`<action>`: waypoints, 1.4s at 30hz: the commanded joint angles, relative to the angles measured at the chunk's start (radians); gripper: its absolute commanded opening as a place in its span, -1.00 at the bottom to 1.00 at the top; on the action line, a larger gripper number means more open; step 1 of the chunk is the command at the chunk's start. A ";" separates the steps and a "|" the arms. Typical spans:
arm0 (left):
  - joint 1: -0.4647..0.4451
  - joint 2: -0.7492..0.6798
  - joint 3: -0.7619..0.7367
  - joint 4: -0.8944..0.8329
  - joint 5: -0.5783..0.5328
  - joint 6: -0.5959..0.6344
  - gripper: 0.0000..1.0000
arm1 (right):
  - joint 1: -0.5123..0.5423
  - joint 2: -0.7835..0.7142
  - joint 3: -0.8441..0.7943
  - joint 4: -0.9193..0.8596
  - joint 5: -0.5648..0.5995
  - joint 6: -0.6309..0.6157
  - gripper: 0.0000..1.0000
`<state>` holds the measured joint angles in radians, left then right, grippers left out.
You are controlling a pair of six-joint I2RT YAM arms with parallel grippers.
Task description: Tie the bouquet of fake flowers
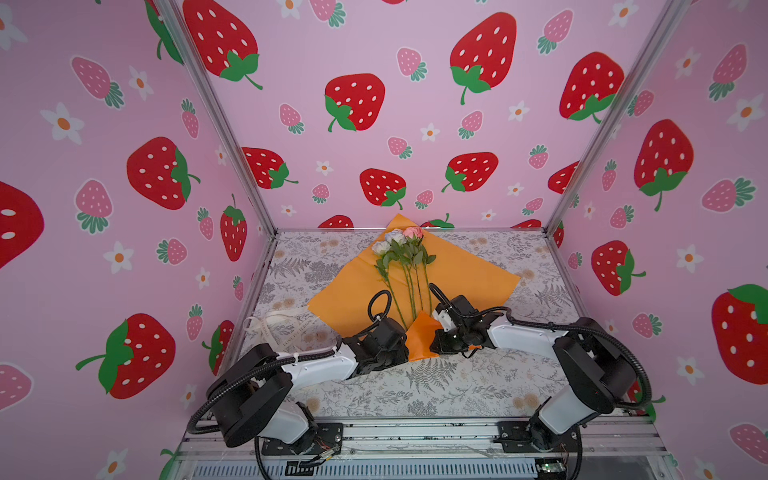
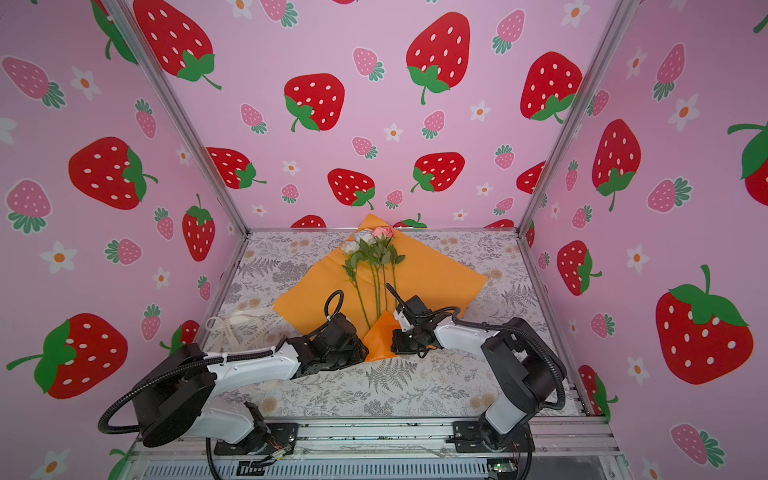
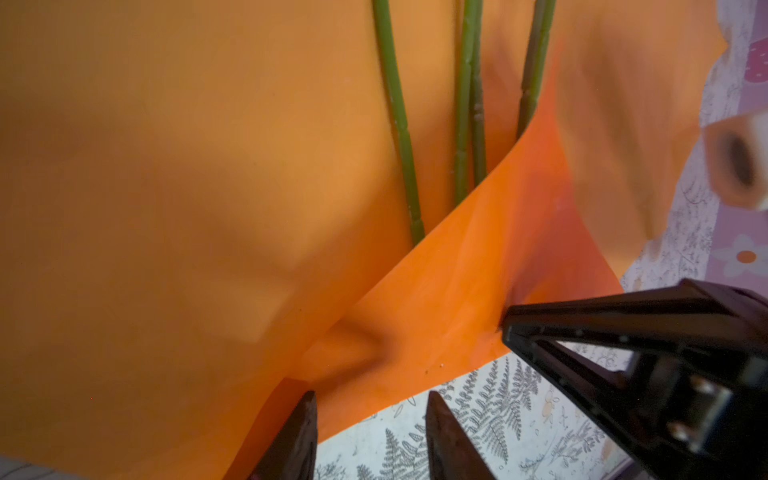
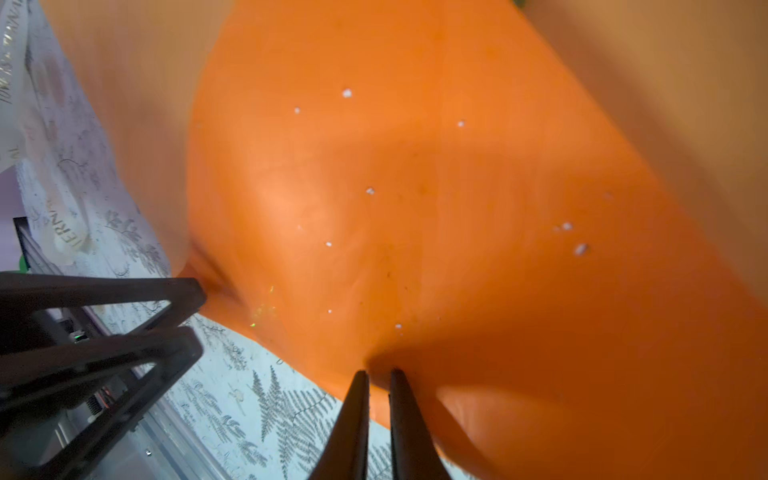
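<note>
Claws sit low at the near corner of the paper [image 1: 469, 274]. The right claw [image 4: 377, 390] is slightly open at the edge of the corner flap [image 1: 422, 332], which is folded up over the ends of the stems [image 3: 399, 124]. The left claw [image 3: 371, 415] is open, one finger against the fold, holding nothing. The ribbon [image 1: 297, 332] lies off to the left, apart from the claws. Past them the stems run across the paper, and the flowers [image 1: 395, 239] lie at the far end, near the back wall. The paper lies in the middle of the table [image 1: 436, 390].

I think the wrapping step is on: the bottom is folded up, and nothing is tied yet. Next the sides need folding in over the stems, gently, as thin paper could slip or spring back.

Top views show most of the paper and the flowers, but hide the claw tips. Wrist views show the tips and the gaps between them, but no flowers.
</note>
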<state>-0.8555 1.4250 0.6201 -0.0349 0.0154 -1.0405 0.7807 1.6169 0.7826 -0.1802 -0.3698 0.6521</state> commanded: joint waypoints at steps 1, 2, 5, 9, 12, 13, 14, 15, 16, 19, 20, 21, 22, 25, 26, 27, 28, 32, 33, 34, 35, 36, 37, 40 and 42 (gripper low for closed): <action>-0.009 -0.041 0.061 -0.063 0.022 0.080 -0.09 | -0.001 0.009 0.014 -0.016 0.022 -0.014 -0.70; -0.015 -0.047 0.071 -0.081 0.029 0.099 -0.09 | -0.002 0.008 0.014 -0.016 0.025 -0.014 -0.69; -0.025 -0.054 0.073 -0.104 0.060 0.126 -0.09 | -0.001 0.006 0.012 -0.014 0.025 -0.016 -0.69; -0.032 -0.033 0.040 -0.053 0.106 0.123 -0.11 | -0.003 0.006 0.007 -0.015 0.026 -0.012 -0.69; -0.031 -0.007 0.040 -0.076 0.075 0.115 -0.13 | -0.002 0.008 0.004 -0.015 0.027 -0.012 -0.69; -0.029 -0.004 0.037 -0.085 0.056 0.105 -0.14 | -0.003 0.006 0.004 -0.014 0.027 -0.011 -0.69; -0.023 -0.002 0.029 -0.085 0.038 0.091 -0.15 | -0.003 0.006 0.002 -0.014 0.029 -0.011 -0.69; -0.011 -0.001 0.018 -0.077 0.028 0.079 -0.15 | -0.003 0.006 0.001 -0.013 0.029 -0.011 -0.69; 0.001 -0.003 0.005 -0.058 0.027 0.068 -0.15 | -0.003 0.007 0.000 -0.014 0.031 -0.011 -0.69; 0.041 0.001 -0.031 -0.009 0.047 0.046 -0.16 | -0.002 0.011 -0.003 -0.018 0.037 -0.011 -0.68; 0.046 0.002 -0.035 -0.019 0.045 0.043 -0.19 | -0.003 0.009 -0.003 -0.020 0.038 -0.009 -0.69; 0.049 0.004 -0.037 -0.027 0.044 0.043 -0.19 | -0.004 0.007 -0.005 -0.021 0.041 -0.008 -0.68; 0.050 0.004 -0.043 -0.032 0.043 0.045 -0.20 | -0.004 0.005 -0.007 -0.022 0.045 -0.006 -0.68; 0.051 0.001 -0.077 -0.033 0.040 0.035 -0.20 | -0.007 -0.002 -0.010 -0.022 0.049 -0.005 -0.68; 0.052 -0.001 -0.090 -0.033 0.037 0.029 -0.21 | -0.008 -0.004 -0.011 -0.022 0.049 -0.005 -0.68; 0.054 -0.006 -0.104 -0.034 0.034 0.024 -0.21 | -0.010 -0.005 -0.011 -0.025 0.051 -0.005 -0.68; 0.056 -0.014 -0.119 -0.039 0.028 0.017 -0.22 | -0.011 -0.007 -0.011 -0.027 0.052 -0.005 -0.68; 0.064 -0.061 -0.159 -0.086 0.000 0.002 -0.23 | -0.018 -0.018 -0.017 -0.028 0.058 -0.004 -0.67; 0.064 -0.074 -0.168 -0.094 -0.007 0.000 -0.22 | -0.019 -0.018 -0.017 -0.027 0.060 -0.003 -0.67; 0.068 -0.085 -0.176 -0.105 -0.014 -0.003 -0.23 | -0.021 -0.021 -0.018 -0.027 0.060 -0.003 -0.67; 0.073 -0.097 -0.185 -0.116 -0.018 -0.004 -0.22 | -0.022 -0.020 -0.019 -0.028 0.060 -0.004 -0.67; 0.076 -0.107 -0.192 -0.123 -0.021 -0.004 -0.22 | -0.025 -0.022 -0.018 -0.027 0.060 -0.004 -0.67; 0.083 -0.116 -0.200 -0.131 -0.026 -0.007 -0.22 | -0.025 -0.023 -0.018 -0.028 0.060 -0.005 -0.67; 0.100 -0.134 -0.210 -0.159 -0.034 -0.006 -0.22 | -0.027 -0.026 -0.019 -0.027 0.060 -0.002 -0.67; 0.113 -0.148 -0.209 -0.168 -0.032 -0.001 -0.22 | -0.028 -0.028 -0.016 -0.027 0.058 -0.002 -0.66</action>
<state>-0.7631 1.2720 0.4492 -0.0563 0.0433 -1.0298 0.7628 1.6146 0.7788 -0.1806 -0.3401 0.6510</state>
